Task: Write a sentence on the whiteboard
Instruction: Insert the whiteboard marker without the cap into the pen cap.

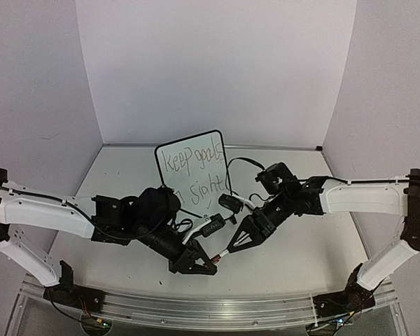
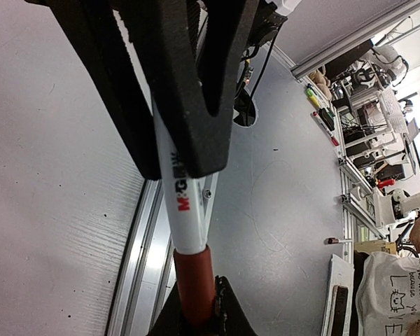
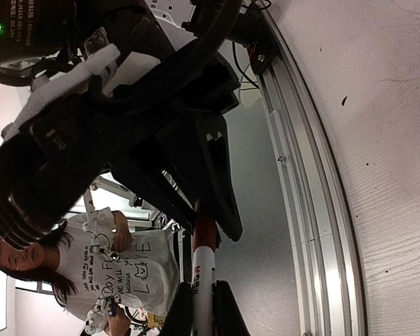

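Here, the small portrait whiteboard with a thin black frame [image 1: 213,143] is shown standing upright at the back centre of the pale grey bench [image 1: 301,280], well behind both arms. The thin dark handwritten sentence [image 1: 190,166], "Keep goals in sight", is seen on it in two lines, so the writing is judged complete. In front of the board, a white-barrelled marker pen [image 1: 225,253] is held between the two arms, above the bench. The left claw [image 1: 211,264] is clamped on the pen's red cap [image 2: 193,280]; in the left wrist view its fingertips [image 2: 227,318] are closed about the red end. The right claw [image 1: 232,245] is clamped on the white barrel [image 3: 202,283], some way back from the cap. Cap and barrel are seen to meet without a visible gap. The step in hand is judged to be the capping of the pen. To do it well, both claws should be kept on one axis, and the cap should be pressed straight along the barrel until it is seated. Any sideways bend should be avoided, since the pen could be levered out of either grip. Only one claw should then be released, so that the pen is not dropped.
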